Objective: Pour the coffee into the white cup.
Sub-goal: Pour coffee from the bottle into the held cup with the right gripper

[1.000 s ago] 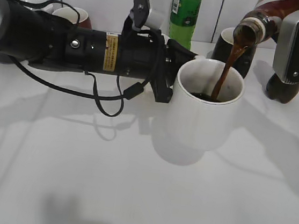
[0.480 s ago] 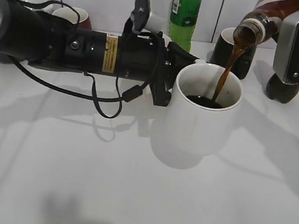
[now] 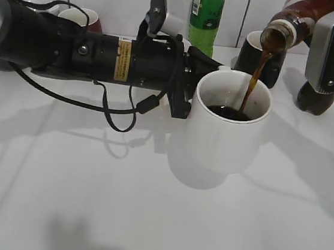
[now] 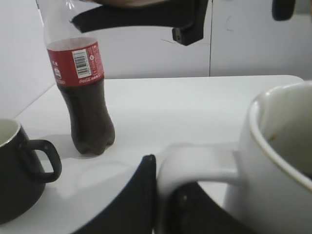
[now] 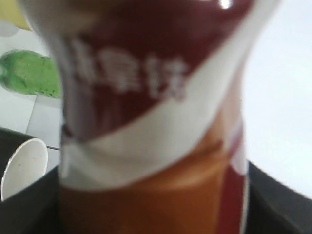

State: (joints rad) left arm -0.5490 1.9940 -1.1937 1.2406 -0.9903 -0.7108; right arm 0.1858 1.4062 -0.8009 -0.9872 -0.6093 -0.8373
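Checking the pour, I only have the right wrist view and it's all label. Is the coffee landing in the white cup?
Observer: Yes, the coffee stream falls from the coffee bottle into the white cup.
Operator: Cup steadied?
Observer: The left gripper is closed on the cup's handle.
Operator: Anything near the cup?
Observer: A black mug stands just behind it, under the bottle's mouth.

Coca-Cola logo and barcode on red label of cola bottle (image 4: 78, 63), blurred white characters on coffee bottle (image 5: 146, 122)
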